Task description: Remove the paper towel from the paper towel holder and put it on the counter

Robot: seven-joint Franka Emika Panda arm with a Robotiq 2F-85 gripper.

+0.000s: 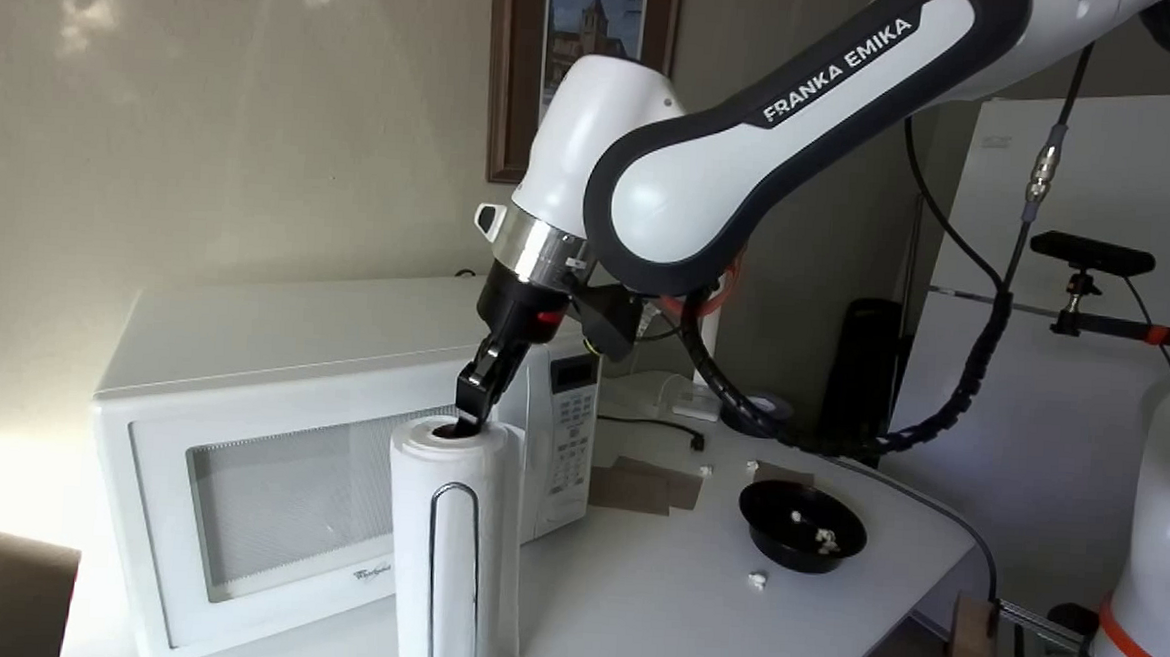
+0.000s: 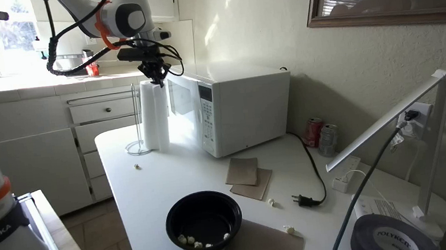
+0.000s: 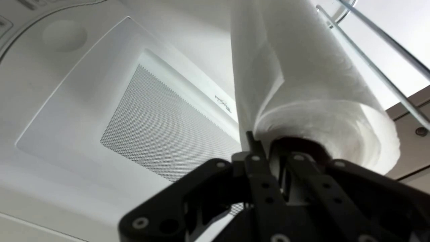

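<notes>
The paper towel (image 1: pixel 454 572) is a tall white roll upright on or just above the counter (image 1: pixel 651 592), in front of the microwave. It also shows in an exterior view (image 2: pixel 149 116) and the wrist view (image 3: pixel 309 67). A loose sheet hangs along its side. The paper towel holder (image 2: pixel 136 117), a wire loop on a ring base, stands beside the roll; its loop (image 1: pixel 433 561) is outside the roll. My gripper (image 1: pixel 470 425) is at the roll's top. In the wrist view (image 3: pixel 268 148), one finger is in the dark core, the other outside, shut on the roll's wall.
The white microwave (image 2: pixel 251 113) stands close behind the roll. A black bowl (image 2: pixel 204 201) with popcorn, brown cardboard pieces (image 2: pixel 242 170) and a plug (image 2: pixel 305 201) lie on the counter. The counter's edge (image 2: pixel 98 142) is close to the holder.
</notes>
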